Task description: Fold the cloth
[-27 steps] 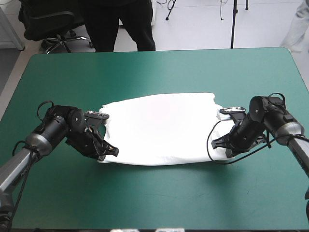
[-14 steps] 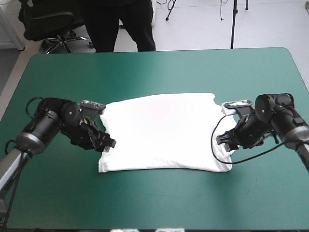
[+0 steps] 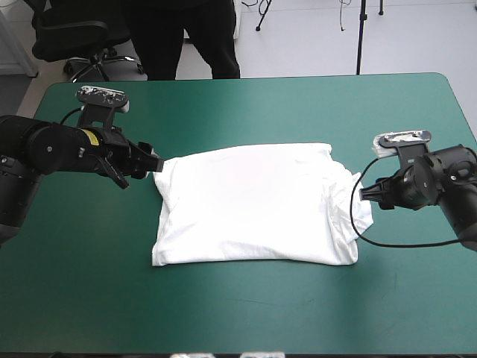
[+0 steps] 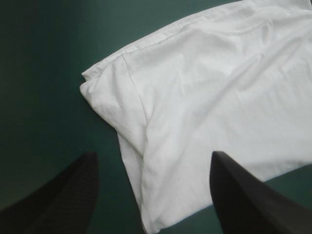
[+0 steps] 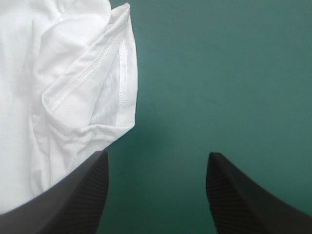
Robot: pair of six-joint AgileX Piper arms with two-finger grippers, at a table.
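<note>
T-shirt (image 3: 253, 205) lay folded flat, roughly mid-table, a bit nearer the front edge than the far one. Shape was a wide rectangle. Long axis ran left-right, parallel to the table's (image 3: 246, 104) near edge. The left end was clean, with a straight folded edge and a layered corner at the far left. The right end was rumpled, with loose folds and a hemmed flap with double stitching sticking out past the rectangle toward the right edge. Couldn't tell where the collar sat.

Left pincer (image 3: 153, 162) was spread and empty, well above the table, near the shirt's far-left corner. From above, the tips looked just beside the corner, not touching it. In the left wrist view, the left pincer (image 4: 153, 153) had the T-shirt (image 4: 219, 97) ahead of it and partly between the two black fingers, corner fold visible.

Right pincer (image 3: 365, 192) was also spread and empty, just off the rumpled right end. In the right wrist view, the right pincer (image 5: 157, 154) straddled bare teal-green cover. The T-shirt's (image 5: 63, 87) hemmed flap sat ahead, beside one finger and not between them.
</note>
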